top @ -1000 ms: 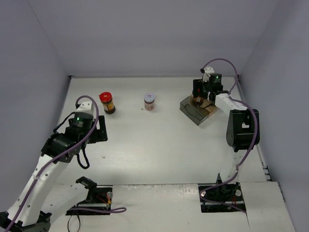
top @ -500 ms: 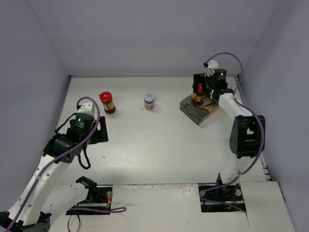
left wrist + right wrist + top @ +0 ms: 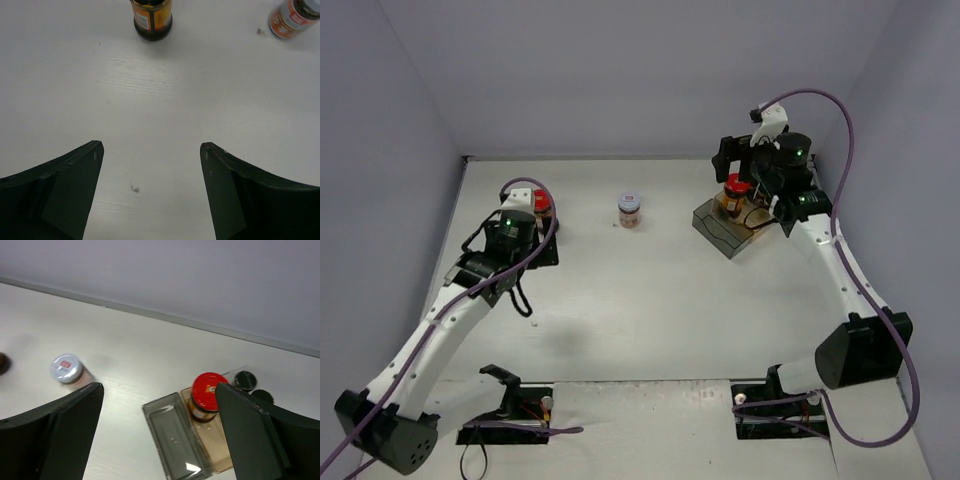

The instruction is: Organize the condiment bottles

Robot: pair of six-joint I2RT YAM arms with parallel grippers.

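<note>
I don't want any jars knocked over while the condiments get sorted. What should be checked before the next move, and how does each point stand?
1. The right gripper is open and clear of the tray jar: ok.
2. The tray jar stands upright in the tray: ok.
3. The left gripper is open and empty: ok.
4. The table jar, red-lidded, sits centred ahead of the left gripper: ok.
5. There is a free tray compartment for the next jar: ok, the near one is bare.
6. All black-capped bottles are in the tray: cannot tell; only two caps show.
</note>
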